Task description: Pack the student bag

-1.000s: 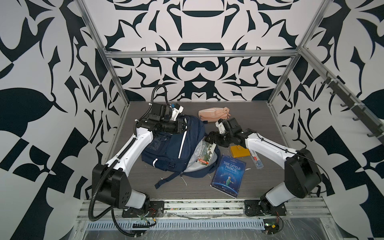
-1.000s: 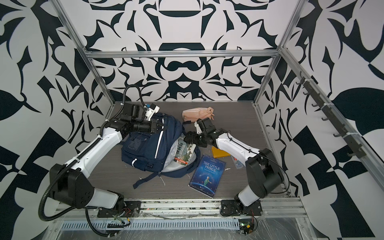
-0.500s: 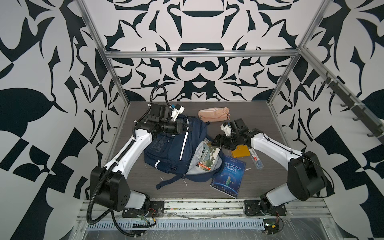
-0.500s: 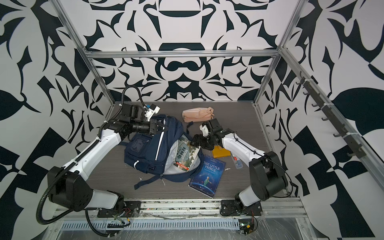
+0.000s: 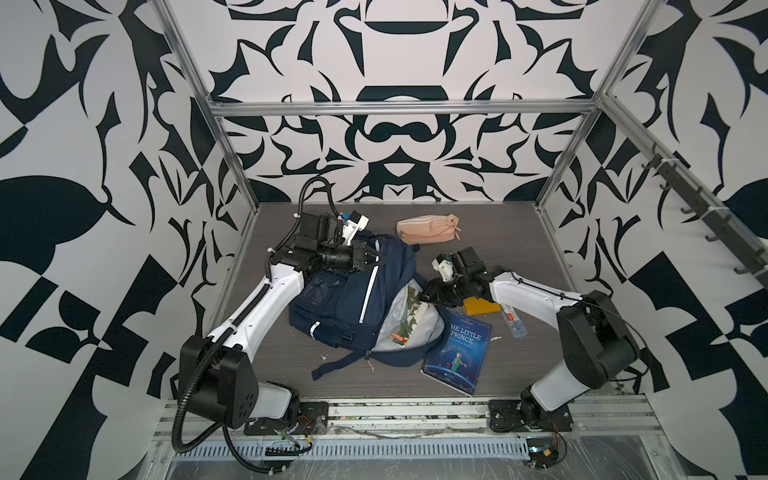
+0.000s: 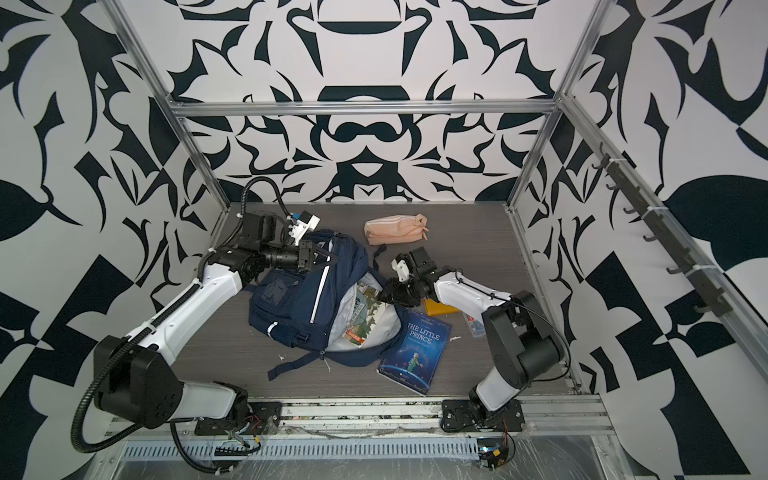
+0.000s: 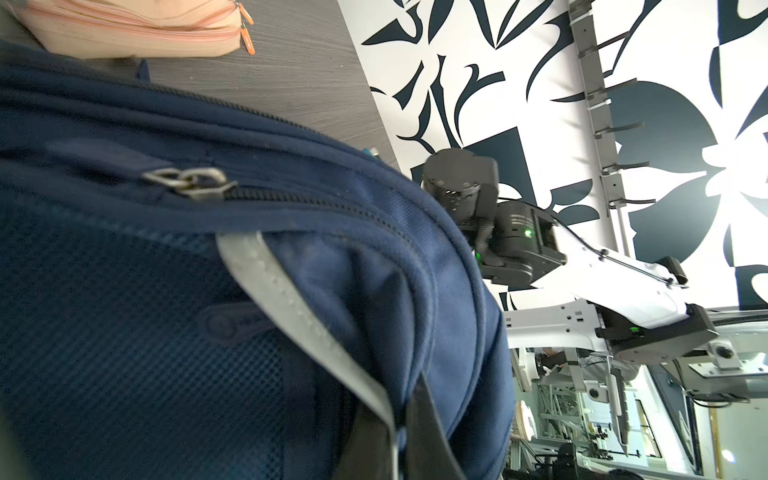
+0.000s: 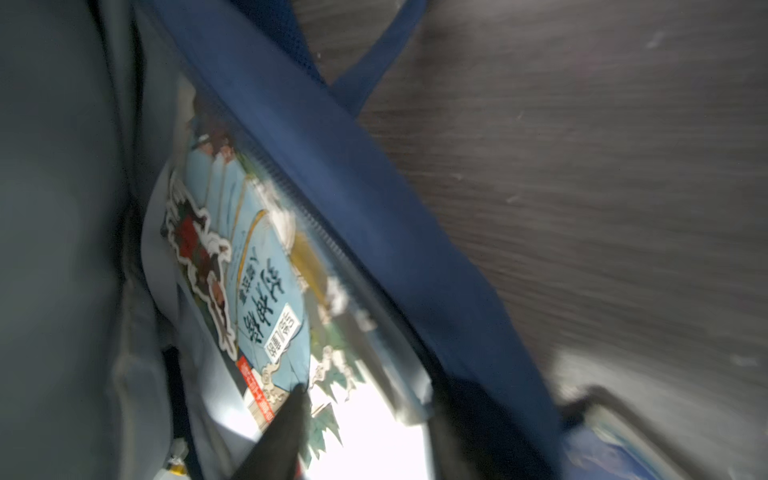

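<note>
The student bag (image 5: pixel 345 299) (image 6: pixel 291 299) lies on the table, navy with white stripes, its main pocket gaping towards the right. An illustrated book (image 5: pixel 409 318) (image 8: pixel 257 266) sits inside against the pale lining. My left gripper (image 5: pixel 372 259) (image 7: pixel 403 419) is shut on the bag's top fabric beside a white stripe and holds it up. My right gripper (image 5: pixel 424 297) (image 8: pixel 370 399) is at the pocket's mouth. One finger lies over the book and the other at its far edge, inside the blue rim. The blurred right wrist view hides whether they pinch the book.
A blue "The Little Prince" book (image 5: pixel 459 355) lies flat to the bag's front right. An orange item (image 5: pixel 480 306) and a small clear tube (image 5: pixel 513 324) lie under my right forearm. A peach-pink pouch (image 5: pixel 426 228) rests behind the bag. A strap (image 5: pixel 332 365) trails forward.
My left gripper has pulled the bag's top slightly to the right, and the pocket gapes wider. My right gripper has dropped to the pocket's mouth with its jaws narrowing.
</note>
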Controlling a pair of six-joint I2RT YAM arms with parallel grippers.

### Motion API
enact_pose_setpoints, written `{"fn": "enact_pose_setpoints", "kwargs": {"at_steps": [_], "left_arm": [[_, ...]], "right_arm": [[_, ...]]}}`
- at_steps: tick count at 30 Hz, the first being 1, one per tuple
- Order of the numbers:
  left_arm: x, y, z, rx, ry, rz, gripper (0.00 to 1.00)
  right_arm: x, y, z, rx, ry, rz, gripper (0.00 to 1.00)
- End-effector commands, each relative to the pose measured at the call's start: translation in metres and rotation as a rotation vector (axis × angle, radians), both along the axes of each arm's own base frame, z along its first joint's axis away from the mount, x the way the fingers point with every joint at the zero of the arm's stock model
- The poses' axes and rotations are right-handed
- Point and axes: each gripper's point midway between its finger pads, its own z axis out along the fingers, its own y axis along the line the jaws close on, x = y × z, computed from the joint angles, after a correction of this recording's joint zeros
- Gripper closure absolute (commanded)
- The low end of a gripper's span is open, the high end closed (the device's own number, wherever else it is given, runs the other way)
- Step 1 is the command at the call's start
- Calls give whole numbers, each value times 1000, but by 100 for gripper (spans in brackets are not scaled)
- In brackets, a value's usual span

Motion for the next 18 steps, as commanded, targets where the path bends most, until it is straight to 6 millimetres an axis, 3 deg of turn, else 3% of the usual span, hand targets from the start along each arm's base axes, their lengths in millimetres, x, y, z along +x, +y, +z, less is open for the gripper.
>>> {"fn": "enact_pose_setpoints", "kwargs": {"at_steps": [1,5,9,14,18], "left_arm": [[-15,-5,52,-129,-140,-95,100],[-17,-6,56,-141,-140,-106,100],[-19,-7,60,-152,-133,-122,100],[-17,-7,59,-149,-123,-121,100],[-15,-4,60,-138,-133,-108,100]], "right_arm": [[7,29,31,103,-94,79,70],[-4,43,27,90,-88,183,86],[1,47,23,94,-93,188,100],[12,58,33,145,-148,178,100],[-2,67,56,182,-247,269,100]]}}
